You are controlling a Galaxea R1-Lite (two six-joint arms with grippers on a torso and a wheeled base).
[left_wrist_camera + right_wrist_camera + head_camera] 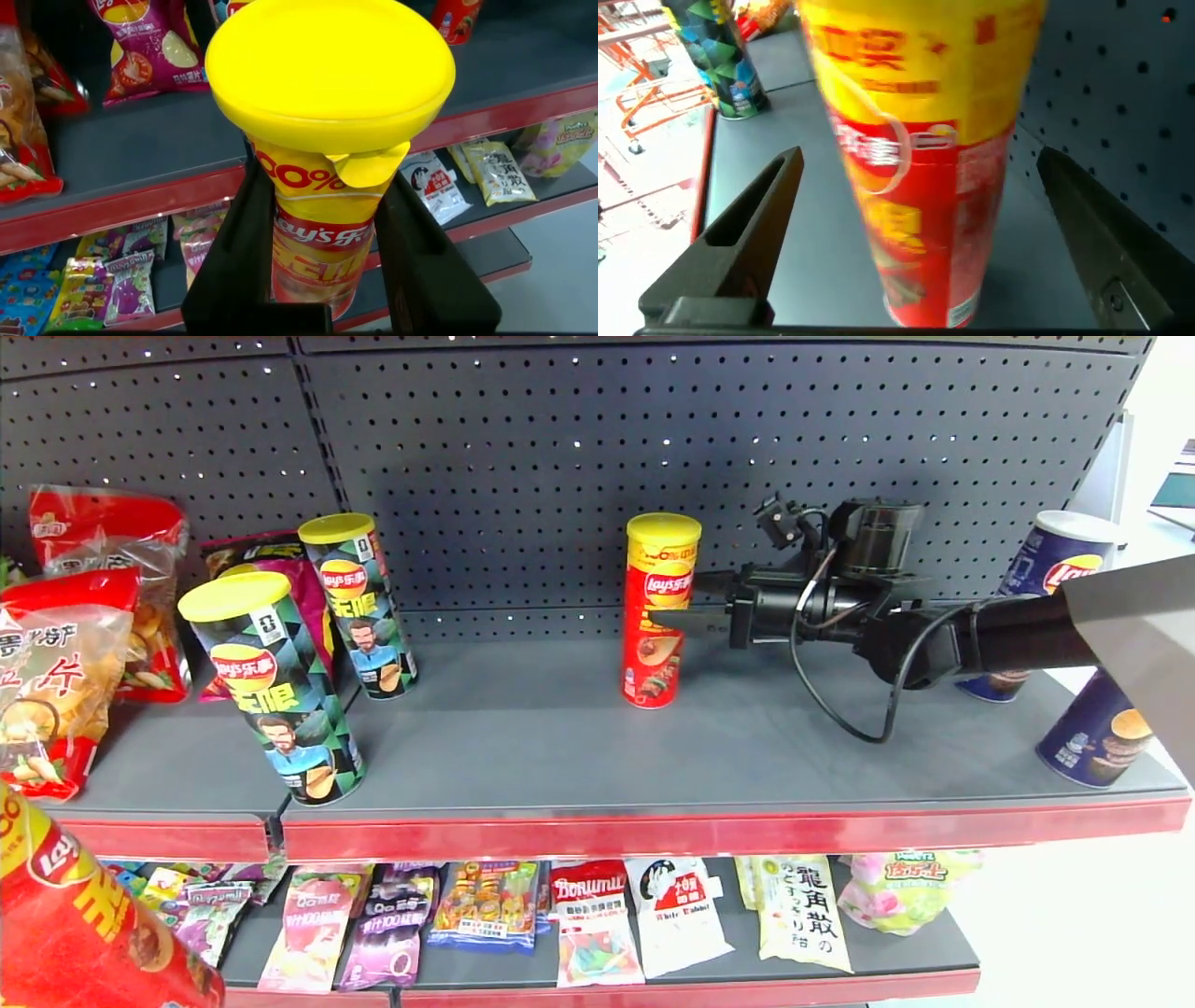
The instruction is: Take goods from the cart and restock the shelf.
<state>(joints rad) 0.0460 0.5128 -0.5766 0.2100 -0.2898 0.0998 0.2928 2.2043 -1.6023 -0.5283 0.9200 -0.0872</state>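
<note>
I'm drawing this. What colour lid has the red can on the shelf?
Yellow lid, best in head view.

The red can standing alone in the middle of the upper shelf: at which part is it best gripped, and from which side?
Probably best to grip the red can on its round body near mid-height, coming in level from its right, where the open right pincer already straddles it. It stands upright with bare shelf on both sides, and the backboard closes off the rear.

Black right arm (990, 639), looped black cable (877, 739), flat black fingers (752, 229)
</note>
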